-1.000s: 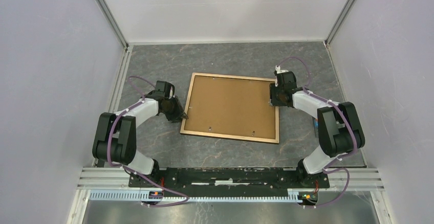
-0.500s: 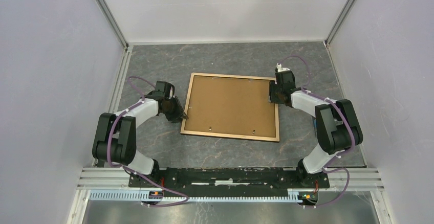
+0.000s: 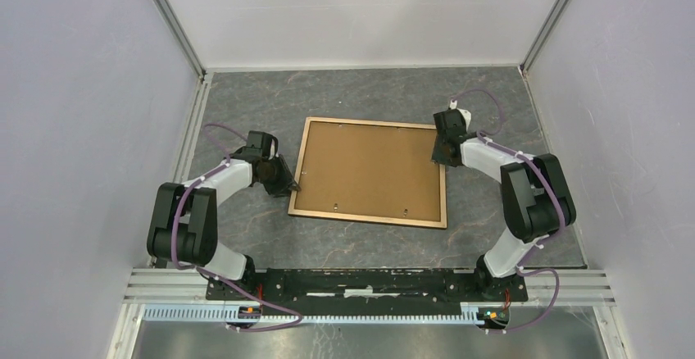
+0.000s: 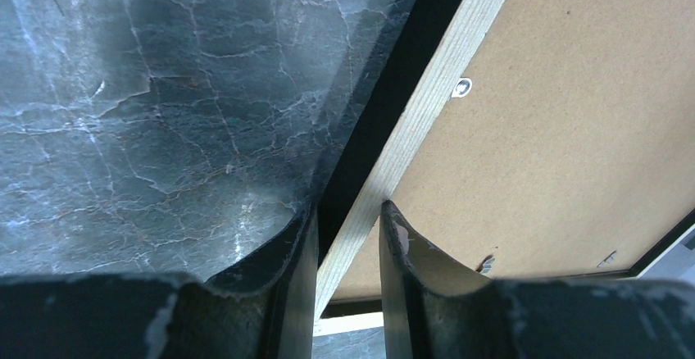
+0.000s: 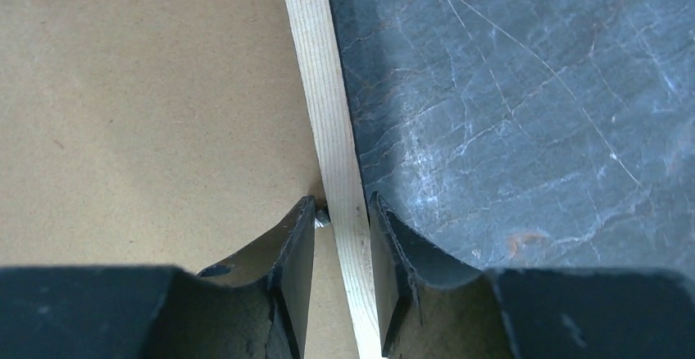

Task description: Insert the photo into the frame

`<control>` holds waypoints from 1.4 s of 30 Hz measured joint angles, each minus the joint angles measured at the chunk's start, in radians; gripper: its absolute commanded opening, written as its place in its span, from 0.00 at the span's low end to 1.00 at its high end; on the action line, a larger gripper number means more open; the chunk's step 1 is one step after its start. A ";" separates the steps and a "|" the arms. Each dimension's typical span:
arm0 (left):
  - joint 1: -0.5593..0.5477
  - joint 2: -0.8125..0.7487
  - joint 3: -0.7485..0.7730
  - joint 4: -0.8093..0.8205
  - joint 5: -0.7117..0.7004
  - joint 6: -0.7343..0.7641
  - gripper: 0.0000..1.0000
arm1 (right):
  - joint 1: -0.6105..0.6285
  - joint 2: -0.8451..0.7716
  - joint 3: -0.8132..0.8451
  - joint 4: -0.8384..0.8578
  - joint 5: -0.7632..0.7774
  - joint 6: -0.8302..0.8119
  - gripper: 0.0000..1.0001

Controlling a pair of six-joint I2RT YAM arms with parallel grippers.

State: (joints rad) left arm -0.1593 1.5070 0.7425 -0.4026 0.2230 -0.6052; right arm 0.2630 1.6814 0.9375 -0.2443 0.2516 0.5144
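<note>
The left gripper [image 3: 291, 185] sits at the frame's [image 3: 369, 217] left rail, close to its near-left corner. In the left wrist view its fingers [image 4: 305, 236] straddle that rail, one on the outer side over the dark stone table [image 3: 369, 93] and one on the inner side over the brown backing board [image 3: 369, 166]. They are drawn in to the rail's width and appear to pinch it.

The frame lies flat with its light wood face up. The backing board fills its opening, and a small metal retaining tab [image 4: 464, 88] shows at the board's edge. The photo is not visible in any view, so I cannot tell whether it lies under the board.

The right gripper [image 3: 440, 161] is at the frame's right rail, just short of its far-right corner. In the right wrist view its fingers [image 5: 302, 228] close on the pale wooden rail, with the inner one beside another tab [image 5: 321, 220].

With opposite rails held and the board seated, this looks like a late step: the left gripper steadies the frame while the right works at a metal tab on its rail. The next move probably needs both grippers to open and let go. The thin rails should not twist or slip from the narrow fingertips. The frame should stay flat on the table.
</note>
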 measured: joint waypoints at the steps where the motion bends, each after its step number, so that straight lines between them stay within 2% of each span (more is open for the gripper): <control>1: 0.002 -0.001 -0.001 0.000 0.000 0.000 0.13 | 0.008 0.008 0.016 -0.026 0.018 0.015 0.36; 6: 0.003 -0.006 -0.008 0.005 0.001 0.000 0.12 | 0.028 0.056 0.100 -0.148 0.076 0.105 0.35; 12: 0.004 -0.019 -0.024 0.023 0.003 -0.016 0.12 | 0.036 0.063 0.110 -0.184 0.124 0.214 0.19; 16: 0.007 -0.037 -0.045 0.040 0.004 -0.035 0.12 | 0.041 0.063 0.111 -0.191 0.135 0.243 0.19; 19: 0.008 -0.059 -0.064 0.045 0.008 -0.048 0.13 | 0.047 0.068 0.123 -0.209 0.138 0.250 0.25; 22: 0.009 -0.092 -0.095 0.047 0.010 -0.065 0.15 | 0.052 0.074 0.136 -0.224 0.138 0.241 0.45; 25: 0.010 -0.140 -0.141 0.047 0.029 -0.098 0.17 | 0.058 0.082 0.148 -0.212 0.104 0.201 0.62; 29: 0.008 -0.243 -0.233 0.038 0.076 -0.174 0.21 | 0.064 0.100 0.164 -0.162 0.039 0.100 0.68; 31: 0.001 -0.315 -0.290 0.025 0.098 -0.227 0.29 | 0.064 0.135 0.206 -0.146 -0.003 0.039 0.71; 32: -0.006 -0.347 -0.309 0.013 0.103 -0.249 0.37 | 0.064 0.155 0.231 -0.133 -0.026 0.015 0.73; 35: -0.063 -0.467 -0.357 -0.067 0.104 -0.315 0.78 | 0.066 0.206 0.293 -0.083 -0.097 -0.046 0.78; 37: -0.095 -0.562 -0.358 -0.127 0.114 -0.340 0.97 | 0.076 0.233 0.340 -0.083 -0.129 -0.093 0.83; 40: -0.102 -0.708 -0.320 -0.200 0.080 -0.325 1.00 | 0.089 0.241 0.392 -0.103 -0.136 -0.175 0.98; 42: -0.102 -0.774 -0.260 -0.219 0.052 -0.296 1.00 | 0.097 0.222 0.411 -0.120 -0.127 -0.238 0.98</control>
State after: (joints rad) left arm -0.2615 0.7334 0.4824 -0.6212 0.2749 -0.9012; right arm 0.3603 1.9034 1.3487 -0.3645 0.1249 0.2760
